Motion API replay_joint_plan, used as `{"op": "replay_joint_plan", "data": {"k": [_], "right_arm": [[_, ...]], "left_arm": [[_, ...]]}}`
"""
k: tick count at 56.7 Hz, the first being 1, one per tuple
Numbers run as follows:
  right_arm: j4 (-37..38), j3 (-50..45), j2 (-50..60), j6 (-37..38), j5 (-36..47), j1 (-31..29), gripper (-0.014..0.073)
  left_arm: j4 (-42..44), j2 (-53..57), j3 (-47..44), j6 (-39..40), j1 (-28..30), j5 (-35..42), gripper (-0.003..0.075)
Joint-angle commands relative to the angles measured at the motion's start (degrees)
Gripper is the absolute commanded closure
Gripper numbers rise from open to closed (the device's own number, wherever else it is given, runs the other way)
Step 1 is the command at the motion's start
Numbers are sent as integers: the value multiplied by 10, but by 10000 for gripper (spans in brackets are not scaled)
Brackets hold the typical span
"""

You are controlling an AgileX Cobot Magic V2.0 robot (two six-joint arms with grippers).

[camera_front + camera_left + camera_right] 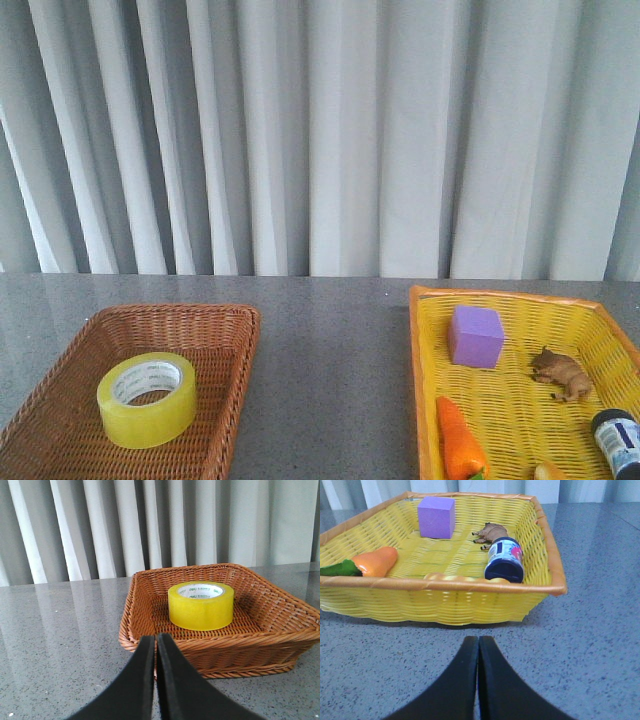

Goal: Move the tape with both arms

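Note:
The tape (147,398), a wide yellow roll with a white printed core, lies flat in the brown wicker basket (225,330) at the front left. It also shows in the left wrist view (201,605), inside the basket (260,640). My left gripper (155,640) is shut and empty, just outside the basket's near rim, short of the tape. My right gripper (478,641) is shut and empty over the bare table, in front of the yellow basket (440,600). Neither arm shows in the front view.
The yellow basket (430,380) at the front right holds a purple cube (475,336), a brown toy animal (561,373), an orange carrot (460,440) and a dark blue jar (618,440). Grey speckled table (330,370) lies between the baskets. A grey curtain hangs behind.

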State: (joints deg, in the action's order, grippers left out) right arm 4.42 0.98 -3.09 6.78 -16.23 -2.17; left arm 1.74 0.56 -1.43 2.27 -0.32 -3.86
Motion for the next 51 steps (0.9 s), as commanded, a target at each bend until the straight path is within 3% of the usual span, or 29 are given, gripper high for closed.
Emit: {"op": "replay_joint_plan", "data": {"k": [1, 16, 28, 51], "right_arm": [[-6, -19, 23, 2, 73, -2, 601], [-17, -27, 44, 2, 63, 1, 601], [-19, -27, 44, 1, 63, 54, 601], [-17, -27, 44, 0, 79, 43, 601]], "left_arm": [[-6, 10, 5, 5, -2, 39, 727], [-6, 10, 5, 5, -2, 39, 727], [-6, 10, 5, 5, -2, 39, 727], [-6, 10, 5, 5, -2, 39, 727]]}}
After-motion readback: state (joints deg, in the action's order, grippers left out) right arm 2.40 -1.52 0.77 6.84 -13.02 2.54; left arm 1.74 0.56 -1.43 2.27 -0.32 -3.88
